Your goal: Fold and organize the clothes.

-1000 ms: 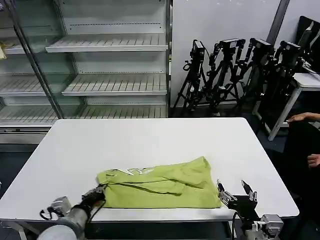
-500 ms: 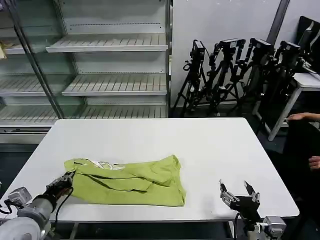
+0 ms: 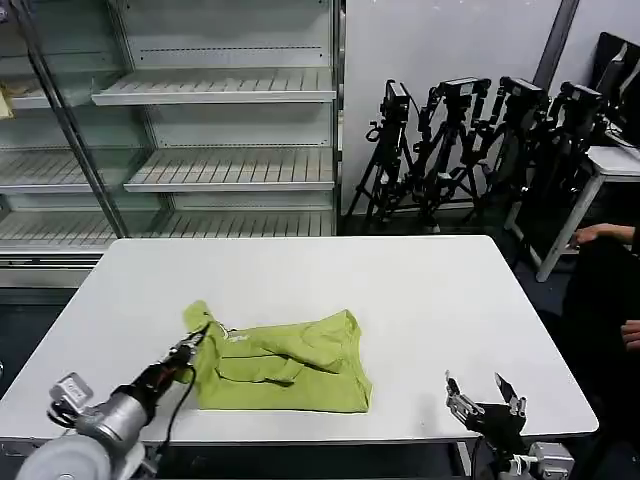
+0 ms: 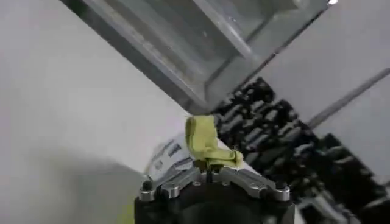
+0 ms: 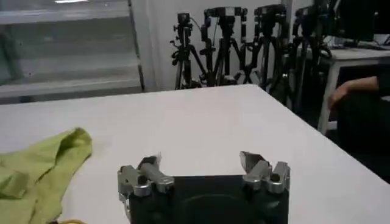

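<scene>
The clothes, one lime-green T-shirt (image 3: 285,365), lie bunched and partly folded on the white table (image 3: 300,280) near its front edge, with a bit of white print showing near the left end. My left gripper (image 3: 196,338) is shut on the shirt's left edge and holds that corner (image 4: 206,141) lifted above the table. My right gripper (image 3: 483,392) hovers open at the front right corner, well apart from the shirt. In the right wrist view the shirt's right end (image 5: 42,167) lies ahead of the right gripper (image 5: 201,163), off to one side of it.
Metal shelving (image 3: 220,120) stands behind the table. Several camera tripods (image 3: 470,140) crowd the back right. A person's hand (image 3: 600,235) rests on their knee at the far right. Bare tabletop spreads behind and to the right of the shirt.
My left gripper dragged the shirt leftward, then swung its held edge up and back to the right over the shirt. The right gripper drifted slightly lower and stayed open.
</scene>
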`<action>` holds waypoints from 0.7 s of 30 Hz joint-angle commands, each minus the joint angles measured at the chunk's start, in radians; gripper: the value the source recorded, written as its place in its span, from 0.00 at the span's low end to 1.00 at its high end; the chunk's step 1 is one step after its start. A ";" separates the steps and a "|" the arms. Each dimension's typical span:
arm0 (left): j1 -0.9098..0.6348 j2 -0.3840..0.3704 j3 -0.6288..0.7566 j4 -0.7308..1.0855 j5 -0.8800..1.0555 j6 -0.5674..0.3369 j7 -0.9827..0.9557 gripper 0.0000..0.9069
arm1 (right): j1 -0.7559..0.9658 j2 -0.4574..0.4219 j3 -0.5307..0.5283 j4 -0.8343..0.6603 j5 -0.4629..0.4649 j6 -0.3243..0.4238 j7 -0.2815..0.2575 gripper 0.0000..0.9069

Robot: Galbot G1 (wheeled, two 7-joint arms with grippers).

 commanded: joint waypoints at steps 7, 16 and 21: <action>-0.185 -0.180 0.477 0.044 0.200 -0.006 -0.027 0.04 | -0.031 0.005 0.021 0.009 -0.007 0.010 0.005 1.00; -0.266 -0.218 0.567 0.196 0.339 -0.005 -0.064 1.00 | -0.049 0.000 0.037 0.032 -0.005 0.010 0.011 1.00; -0.275 -0.223 0.558 0.187 0.358 -0.009 -0.079 1.00 | -0.057 0.005 0.036 0.036 -0.007 0.010 0.012 1.00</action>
